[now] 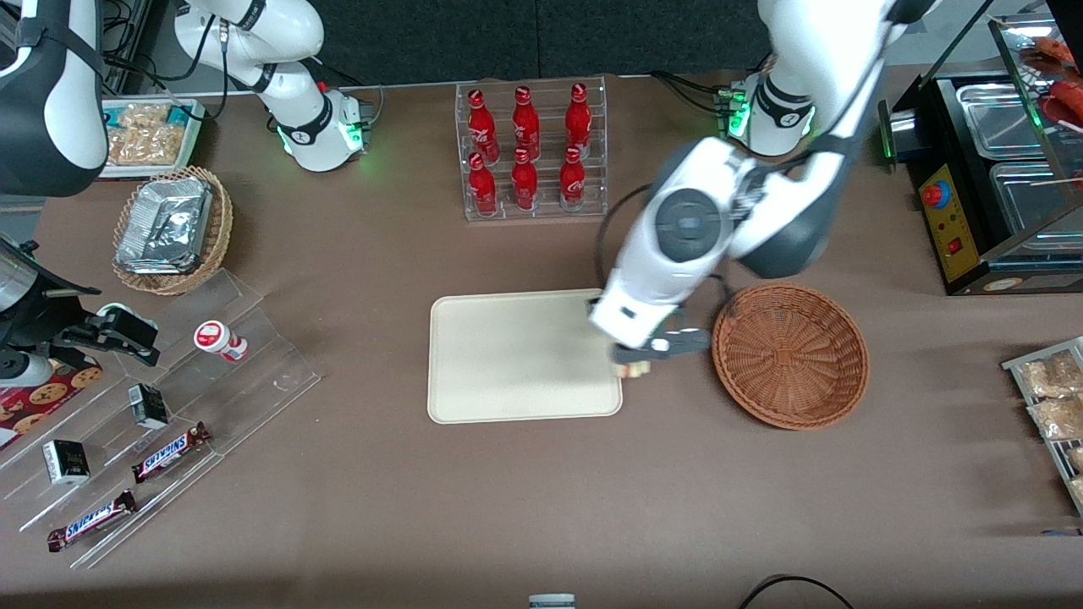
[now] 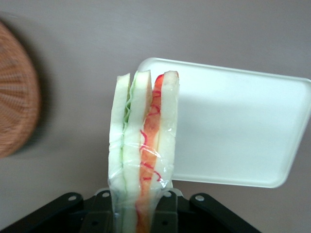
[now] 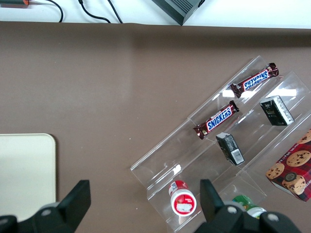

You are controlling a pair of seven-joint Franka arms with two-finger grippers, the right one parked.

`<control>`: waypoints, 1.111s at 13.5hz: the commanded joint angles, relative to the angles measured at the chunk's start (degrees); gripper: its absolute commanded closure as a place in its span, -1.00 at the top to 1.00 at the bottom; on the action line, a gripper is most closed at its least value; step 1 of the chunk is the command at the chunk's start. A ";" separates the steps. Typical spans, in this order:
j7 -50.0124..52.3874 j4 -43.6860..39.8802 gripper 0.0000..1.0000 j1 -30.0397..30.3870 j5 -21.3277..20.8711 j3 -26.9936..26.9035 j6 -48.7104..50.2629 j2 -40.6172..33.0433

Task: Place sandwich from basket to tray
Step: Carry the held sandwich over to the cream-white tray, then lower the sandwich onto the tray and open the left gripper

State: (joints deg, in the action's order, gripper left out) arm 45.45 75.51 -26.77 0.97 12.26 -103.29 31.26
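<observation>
With my jaws (image 1: 650,359) closed on the wrapped sandwich (image 2: 143,145), held well above the tray (image 1: 508,355) at its rim nearest the emptied basket (image 1: 791,355), I should carry it toward the tray's middle, lower it flat, and only then let go.

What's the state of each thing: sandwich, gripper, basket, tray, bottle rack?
sandwich: held in the gripper, off the table, over the tray's edge nearest the basket
gripper: shut on the sandwich
basket: empty
tray: bare, nothing on it yet
bottle rack: six red bottles, all upright
</observation>
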 commanded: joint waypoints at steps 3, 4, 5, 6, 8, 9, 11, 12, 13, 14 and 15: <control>1.48 -11.00 -0.95 -7.32 -1.05 -1.10 -4.87 11.79; 3.57 -11.08 -0.95 -8.47 -2.53 -1.10 -7.68 13.80; 4.98 -11.08 -0.95 -9.43 -4.64 -1.10 -10.06 15.30; 5.43 -11.08 -0.95 -10.49 -6.66 -1.01 -12.17 16.80; 5.44 -11.26 -0.95 -11.29 -8.69 -1.10 -14.82 19.44; 5.26 -11.35 -0.95 -11.38 -11.31 -1.01 -15.79 20.67; 5.87 -11.44 -0.95 -13.30 -14.93 -1.19 -17.72 22.95; 6.05 -12.05 -0.94 -13.40 -15.03 -1.19 -18.95 24.36; 6.84 -12.23 -0.91 -13.40 -15.12 -1.19 -20.01 25.59; 7.97 -12.31 -0.90 -13.49 -15.20 -1.19 -20.71 26.38; 8.86 -12.32 -0.86 -13.57 -15.12 -1.19 -21.68 27.09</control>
State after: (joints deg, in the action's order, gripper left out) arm 51.85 66.34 -39.32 -13.03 11.76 -124.33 55.67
